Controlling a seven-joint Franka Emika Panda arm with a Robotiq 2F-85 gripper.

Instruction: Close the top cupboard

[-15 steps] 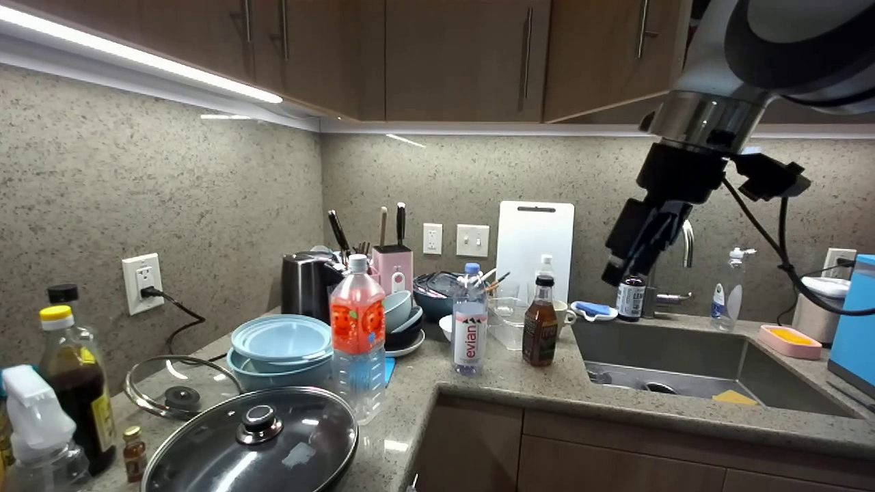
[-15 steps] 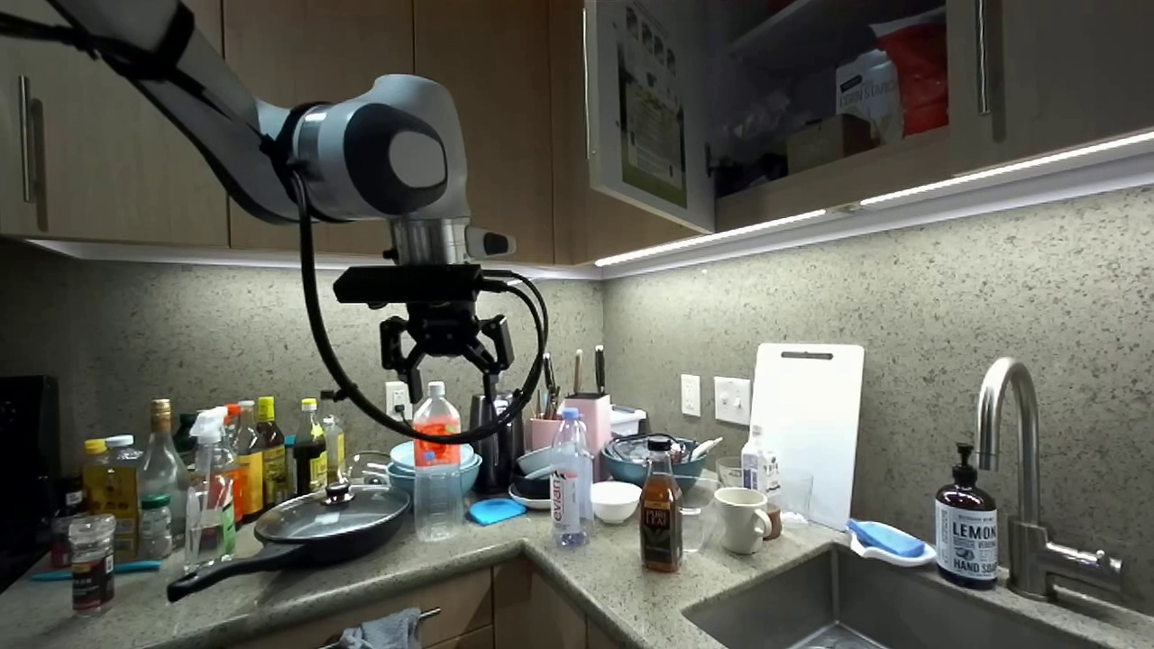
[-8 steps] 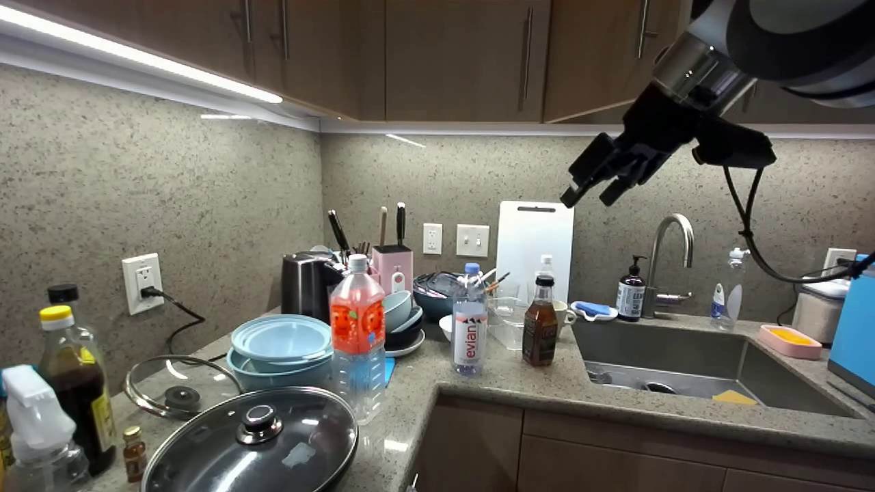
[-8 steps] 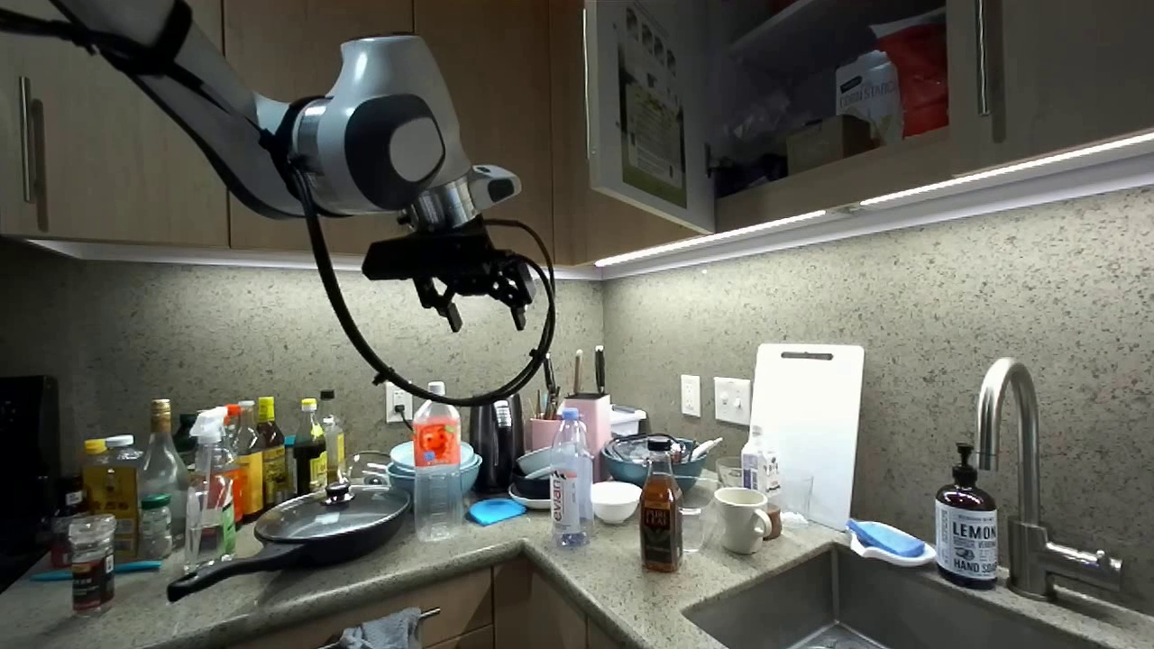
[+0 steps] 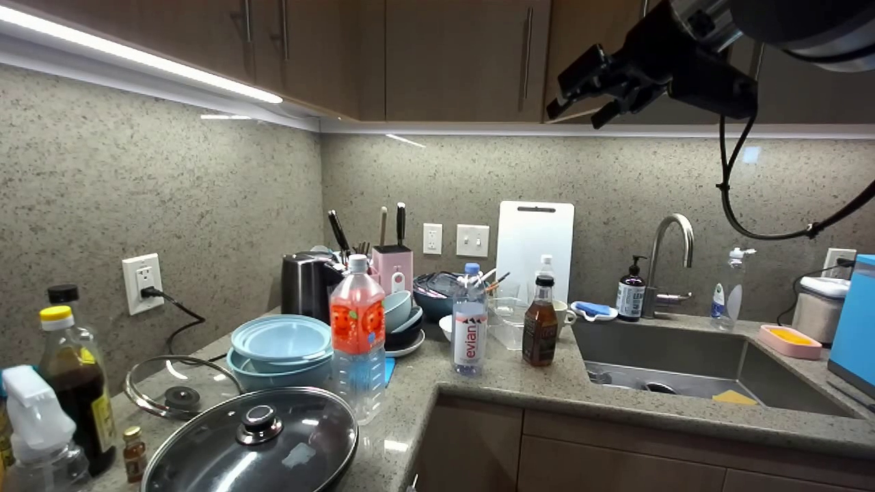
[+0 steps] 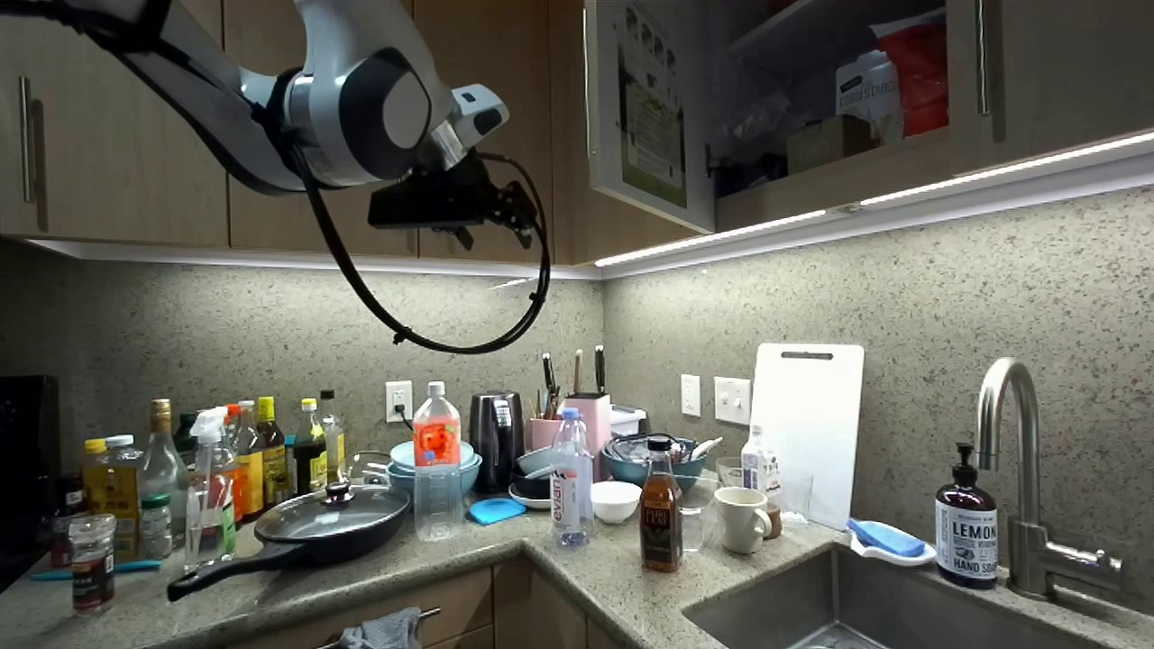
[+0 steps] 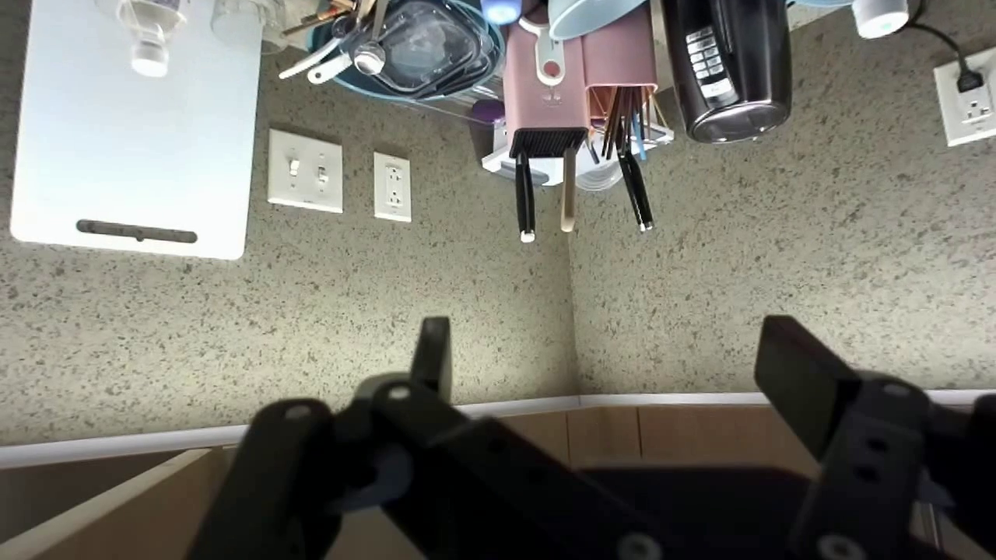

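The top cupboard stands open in an exterior view: its door [image 6: 645, 108] is swung out, showing the inner side with a poster, and a slim bar handle [image 6: 587, 86] lines its free edge. Inside are a red bag [image 6: 920, 77], a white corn starch container [image 6: 870, 90] and a box. The door's brown outer face [image 5: 581, 41] shows in an exterior view, partly hidden behind my gripper [image 5: 577, 116]. In the upside-down wrist view, the door [image 7: 132, 505] is at bottom left. My gripper [image 7: 605, 334] is open and empty, apart from the door, near the cabinets' lower edge; it also shows here [image 6: 494, 238].
Closed wall cabinets [image 6: 315, 135] stand behind the arm. Below, the counter holds an evian bottle [image 6: 570, 487], a tea bottle [image 6: 661, 514], a lidded pan [image 6: 334, 523] and a knife block [image 6: 590, 424]. The sink [image 5: 683, 362] has a tall faucet [image 6: 1014, 406]. A cable loops under the wrist.
My gripper has risen from over the counter to the height of the wall cabinets' lower edge and has tilted from pointing down to pointing more forward. The cupboard door has not visibly moved.
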